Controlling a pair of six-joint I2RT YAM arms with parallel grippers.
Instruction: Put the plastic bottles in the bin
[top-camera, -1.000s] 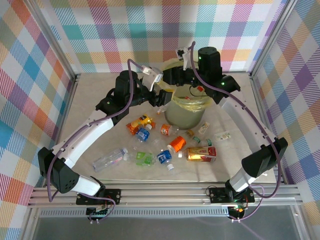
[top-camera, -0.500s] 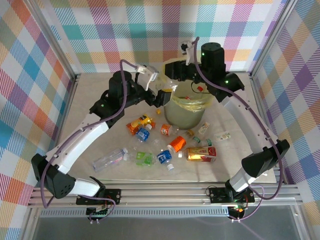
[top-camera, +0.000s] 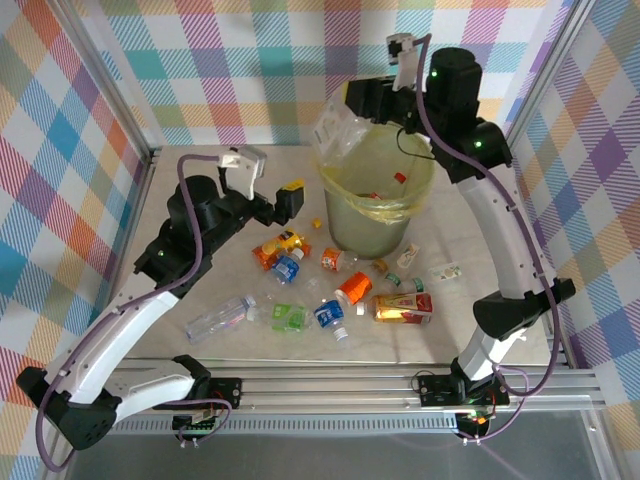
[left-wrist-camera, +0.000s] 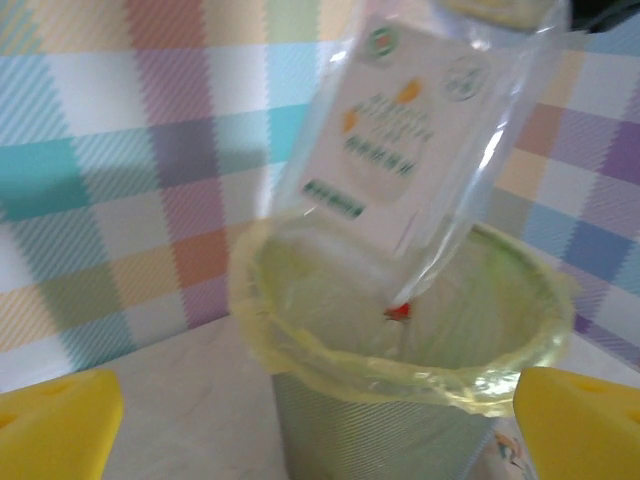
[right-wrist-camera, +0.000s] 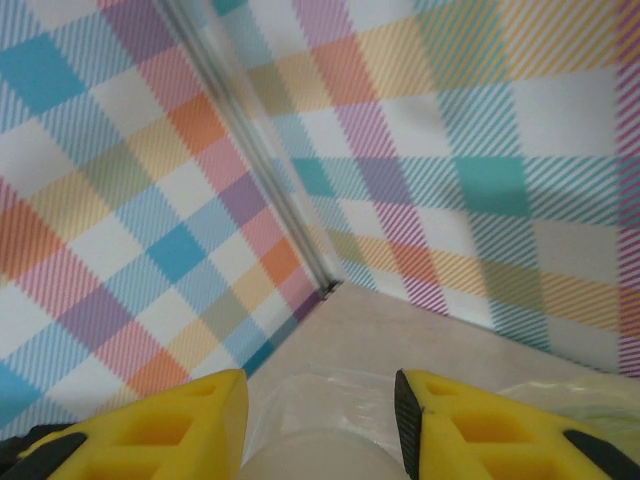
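Jaws wide and empty, left gripper (top-camera: 290, 197) has backed off the bin (top-camera: 425, 186) while right gripper (top-camera: 352, 112), clamping a bottle (top-camera: 335, 130), has risen over the rim, ready to drop.

bin (left-wrist-camera: 400, 430) base: cut off below | clear bottle (left-wrist-camera: 372, 150) top: cut off above

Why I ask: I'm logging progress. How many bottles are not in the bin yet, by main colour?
Orange bottles: 3
Blue bottles: 2
Green bottle: 1
Red bottle: 1
Clear or pale bottles, lying loose: at least 3
Clear bottle held by the right gripper above the bin: 1
Total: at least 11
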